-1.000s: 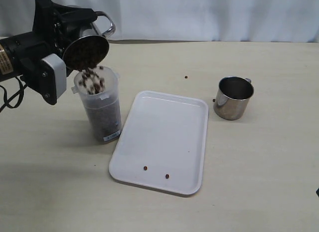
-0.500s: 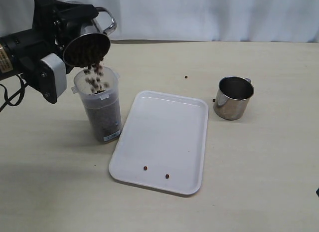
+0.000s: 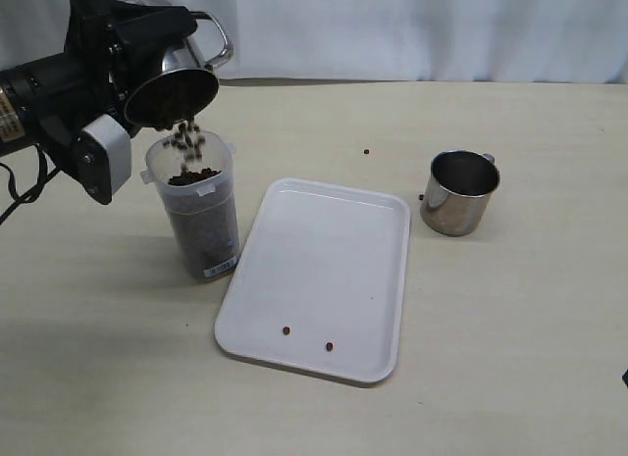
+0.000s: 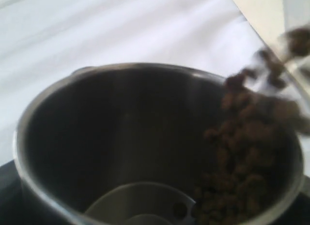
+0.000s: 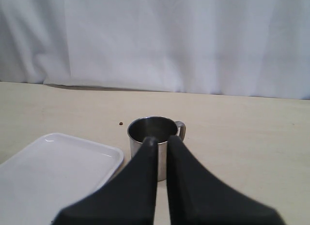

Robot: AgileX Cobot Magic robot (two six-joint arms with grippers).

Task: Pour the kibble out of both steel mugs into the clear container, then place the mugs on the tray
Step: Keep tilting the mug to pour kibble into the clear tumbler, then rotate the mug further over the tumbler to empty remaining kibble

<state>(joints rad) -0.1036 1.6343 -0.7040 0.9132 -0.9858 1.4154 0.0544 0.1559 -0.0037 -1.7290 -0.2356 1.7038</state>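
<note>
Table [image 3: 510, 329], left end effector [image 3: 147, 50] gripping tipped mug [image 3: 169, 95], right end effector [image 5: 162, 140] closed, likely pellets [image 3: 286, 330] on tray [image 3: 324, 250]

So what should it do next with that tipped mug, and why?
Probably tilt the raised mug a little steeper over the container. Pellets are spilling from its lip into the container, and the left wrist view shows a heap inside the mug that has not yet poured out.
</note>
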